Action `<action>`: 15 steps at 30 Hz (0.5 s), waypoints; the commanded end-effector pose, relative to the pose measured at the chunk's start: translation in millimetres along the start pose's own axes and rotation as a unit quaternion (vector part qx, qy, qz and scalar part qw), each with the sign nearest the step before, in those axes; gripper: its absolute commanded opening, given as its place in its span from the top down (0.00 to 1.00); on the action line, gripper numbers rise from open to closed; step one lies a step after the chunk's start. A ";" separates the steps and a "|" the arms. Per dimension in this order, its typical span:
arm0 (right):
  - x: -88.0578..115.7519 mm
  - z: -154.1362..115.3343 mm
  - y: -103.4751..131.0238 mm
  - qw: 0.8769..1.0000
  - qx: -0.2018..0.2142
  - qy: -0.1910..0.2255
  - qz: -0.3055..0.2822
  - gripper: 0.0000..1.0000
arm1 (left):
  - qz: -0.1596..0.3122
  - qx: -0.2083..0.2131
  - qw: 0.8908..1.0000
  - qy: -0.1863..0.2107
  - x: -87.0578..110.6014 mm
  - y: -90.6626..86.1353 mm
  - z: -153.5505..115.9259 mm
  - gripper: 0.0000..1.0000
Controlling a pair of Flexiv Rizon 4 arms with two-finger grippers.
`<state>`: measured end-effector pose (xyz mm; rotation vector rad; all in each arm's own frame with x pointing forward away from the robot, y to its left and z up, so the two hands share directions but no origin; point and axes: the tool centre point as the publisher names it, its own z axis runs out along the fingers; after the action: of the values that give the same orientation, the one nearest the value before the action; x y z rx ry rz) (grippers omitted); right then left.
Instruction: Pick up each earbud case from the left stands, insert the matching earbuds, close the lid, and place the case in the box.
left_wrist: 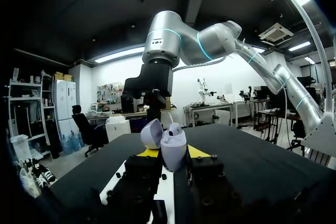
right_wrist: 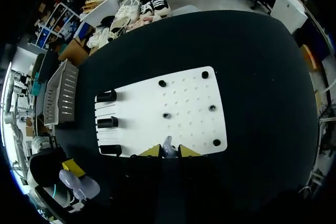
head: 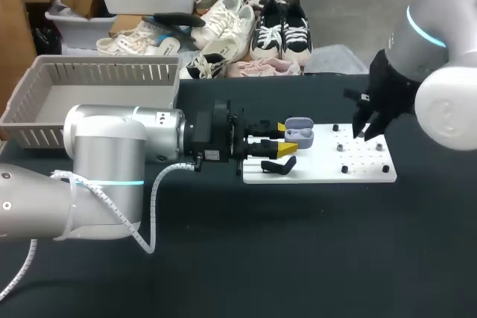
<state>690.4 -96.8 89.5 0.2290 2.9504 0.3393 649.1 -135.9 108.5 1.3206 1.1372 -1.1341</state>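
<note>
My left gripper [head: 285, 139] is shut on a pale lavender earbud case [head: 299, 135] and holds it over the left end of the white board [head: 328, 173]. In the left wrist view the case [left_wrist: 173, 149] stands upright between the yellow tips, its lid [left_wrist: 152, 133] swung open, with one earbud [left_wrist: 175, 128] showing in it. My right gripper [head: 367, 132] hangs over the right part of the board. In the right wrist view it [right_wrist: 168, 150] is shut on a small pale earbud [right_wrist: 167, 147] above the board's near edge.
Three black stands [right_wrist: 107, 122] line the board's left end, and several black pegs [right_wrist: 212, 107] dot its right half. A grey slatted basket [head: 45, 80] sits at the table's far left. One black stand [head: 279, 165] lies under the left gripper.
</note>
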 end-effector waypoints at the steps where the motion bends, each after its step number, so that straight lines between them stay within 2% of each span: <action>1: 5.3 -25.5 4.2 1.000 0.008 0.008 -0.015 1.00 | 0.001 -0.002 1.000 0.000 0.3 -1.1 0.3 1.00; 8: 21.5 -48.2 12.6 0.996 0.041 0.015 -0.080 1.00 | 0.001 -0.002 1.000 0.000 0.3 -1.1 0.3 1.00; 15: 28.8 -55.6 14.5 0.995 0.048 0.015 -0.092 1.00 | 0.001 -0.002 1.000 0.000 0.3 -1.1 0.3 1.00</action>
<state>659.4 -88.4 141.1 -0.0427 2.9993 0.1836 649.1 -135.9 108.5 1.3207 1.1372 -1.1341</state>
